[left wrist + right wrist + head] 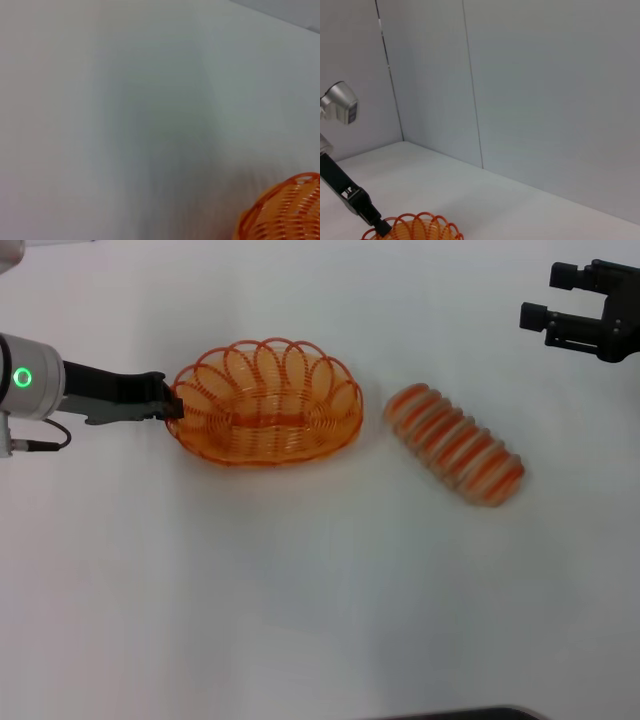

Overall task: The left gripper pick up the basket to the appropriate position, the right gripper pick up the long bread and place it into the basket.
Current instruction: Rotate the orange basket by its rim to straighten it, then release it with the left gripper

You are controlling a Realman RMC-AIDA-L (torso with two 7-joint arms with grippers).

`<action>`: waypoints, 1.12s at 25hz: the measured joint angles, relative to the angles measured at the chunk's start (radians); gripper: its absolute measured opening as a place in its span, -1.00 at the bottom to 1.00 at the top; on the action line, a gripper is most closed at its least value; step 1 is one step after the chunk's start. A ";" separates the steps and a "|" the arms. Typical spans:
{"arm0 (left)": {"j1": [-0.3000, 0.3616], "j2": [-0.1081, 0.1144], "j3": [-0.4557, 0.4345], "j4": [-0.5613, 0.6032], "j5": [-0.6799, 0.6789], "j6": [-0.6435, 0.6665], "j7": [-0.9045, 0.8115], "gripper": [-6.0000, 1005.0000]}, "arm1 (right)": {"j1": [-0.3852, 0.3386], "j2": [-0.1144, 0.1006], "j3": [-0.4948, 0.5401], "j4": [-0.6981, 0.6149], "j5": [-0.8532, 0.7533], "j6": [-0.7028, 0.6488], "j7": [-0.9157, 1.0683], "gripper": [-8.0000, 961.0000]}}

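**Left tool at the basket's rim, bread lying apart on the desk**

Head view: the left tool (172, 405) reaches in from the left, and its fingers are closed on the left end of the basket's looped rim. The basket (266, 402) sits on the white desk (320, 600), left of centre, with nothing inside it. The long bread (456, 444) lies on the desk to the right of the basket, near it but not touching, set at a slant with its far end nearer the basket. The right tool (541, 297) hangs near the upper right corner, well apart from the bread, its two prongs spread apart and holding nothing.

Left wrist view: one curved part of the basket (285, 210) shows in a corner, orange wires over the pale desk (125, 125). The tool's own fingers do not show here.

Right wrist view: the basket (417, 228) shows only by its looped rim at the picture's edge. The left tool (381, 227) meets that rim, its black arm slanting down to it. Grey wall panels (545, 90) stand behind the desk (470, 195).
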 joint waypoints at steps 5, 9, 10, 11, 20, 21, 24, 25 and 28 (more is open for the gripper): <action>0.002 -0.002 0.007 -0.001 -0.001 -0.010 -0.004 -0.87 | 0.001 0.001 -0.003 0.001 -0.001 0.008 -0.002 0.56; -0.002 0.000 0.009 -0.020 -0.002 -0.021 -0.004 -0.87 | 0.003 0.001 -0.004 0.002 -0.001 0.022 -0.002 0.56; -0.004 0.000 0.009 -0.023 -0.002 -0.022 -0.004 -0.87 | 0.003 0.001 -0.004 0.002 -0.001 0.026 -0.002 0.56; -0.005 0.001 0.009 -0.025 -0.002 -0.023 -0.004 -0.87 | 0.003 0.001 -0.004 0.002 -0.001 0.026 -0.002 0.56; -0.010 0.005 0.012 -0.018 -0.039 0.009 0.001 -0.77 | 0.004 0.002 -0.006 0.001 -0.002 0.031 0.000 0.56; -0.012 0.005 0.012 -0.018 -0.039 0.012 0.000 -0.74 | 0.004 0.002 -0.006 0.001 -0.002 0.031 0.000 0.56; -0.017 0.006 0.012 -0.018 -0.040 0.021 -0.006 -0.65 | 0.006 0.002 -0.006 0.001 -0.002 0.031 0.000 0.56; -0.017 0.006 0.012 -0.018 -0.040 0.024 -0.007 -0.62 | 0.006 0.002 -0.006 0.000 -0.002 0.031 0.000 0.56; -0.018 0.006 0.006 -0.017 -0.040 0.031 -0.010 -0.52 | 0.006 0.002 -0.005 -0.001 -0.002 0.032 0.001 0.56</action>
